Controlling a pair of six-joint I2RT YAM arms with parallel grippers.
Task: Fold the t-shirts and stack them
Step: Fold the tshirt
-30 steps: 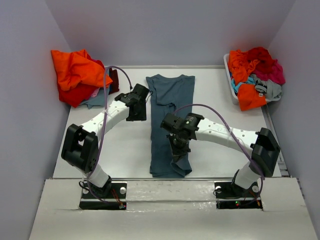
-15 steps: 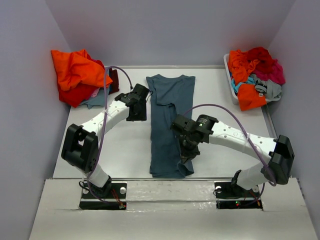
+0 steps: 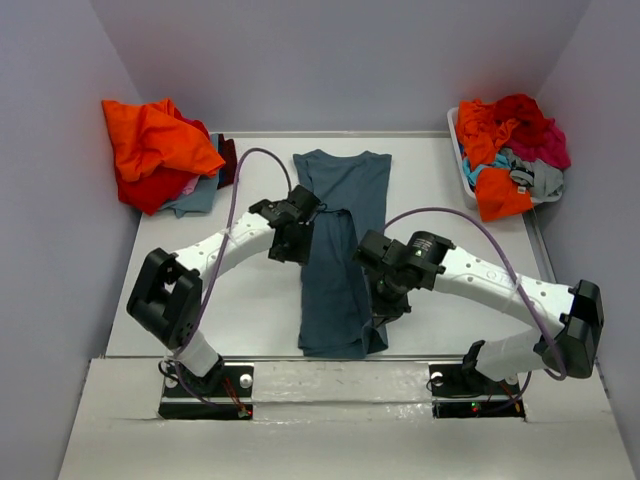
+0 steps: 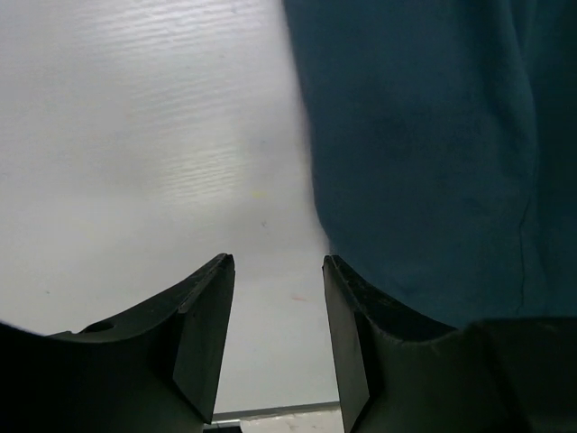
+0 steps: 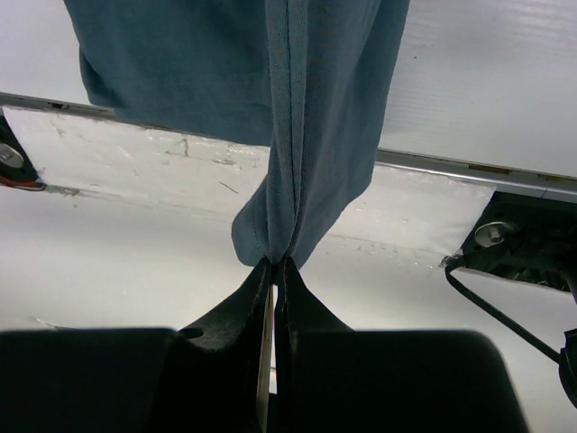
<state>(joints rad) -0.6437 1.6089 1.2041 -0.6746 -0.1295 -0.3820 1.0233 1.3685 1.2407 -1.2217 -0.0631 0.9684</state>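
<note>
Top view: compared w/ a sec. ago, the left gripper (image 3: 296,243) has moved in from the bare table to the left edge of the slate-blue t-shirt (image 3: 345,200). This shirt lies lengthwise in the middle of the white table (image 3: 240,300), collar at the far end. The right gripper (image 3: 388,308) has shifted to the right, its arm stretched out more, and it is over the near right part of the shirt. A pile of orange and red t-shirts (image 3: 150,150) sits at the far left corner. A white bin (image 3: 457,150) at the far right edge holds more mixed shirts. Plain pale grey walls (image 3: 330,60) close three sides.

Left wrist view: the fingers stand apart w/ nothing between them, over bare table just beside the shirt's edge.

Right wrist view: the fingers are pressed together on a pinched fold of the slate-blue cloth, which rises from the table to the tips. Behind it is the white front board (image 5: 135,225).
</note>
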